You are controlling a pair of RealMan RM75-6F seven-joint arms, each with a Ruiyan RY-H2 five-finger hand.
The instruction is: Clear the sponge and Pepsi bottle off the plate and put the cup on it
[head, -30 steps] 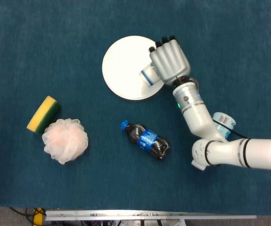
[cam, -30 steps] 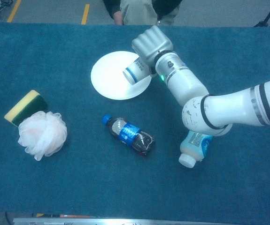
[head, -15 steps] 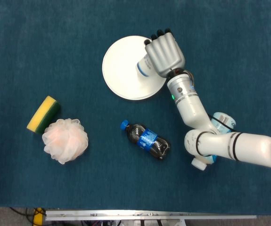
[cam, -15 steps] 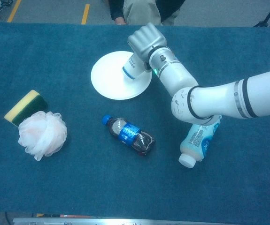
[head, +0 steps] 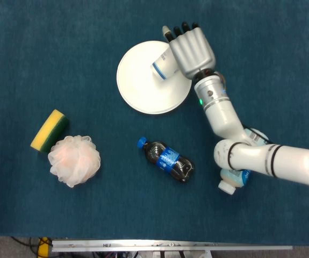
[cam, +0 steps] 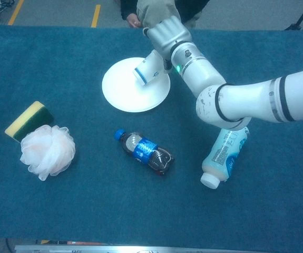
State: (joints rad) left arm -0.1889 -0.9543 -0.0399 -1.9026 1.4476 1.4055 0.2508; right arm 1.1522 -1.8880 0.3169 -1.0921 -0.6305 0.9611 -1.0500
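Right hand (head: 192, 49) has let go of the cup (head: 164, 63), lying on the far right part of the white plate (head: 138, 86). Pepsi bottle (head: 169, 160) is lying on the blue cloth nearer in, sponge (head: 50, 130) and pink loofah (head: 74, 159) way off left.

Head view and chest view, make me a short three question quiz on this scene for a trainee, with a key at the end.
1. True or false: the Pepsi bottle lies on the plate.
2. What has the right hand let go of? A) sponge B) cup C) white bottle
3. Which thing touches the pink bath pouf in both views?

Key:
1. False. It lies on the blue cloth, below the plate in the head view.
2. B. The cup, white with a blue band, lies on the plate.
3. The sponge, yellow and green, at the pouf's upper left.
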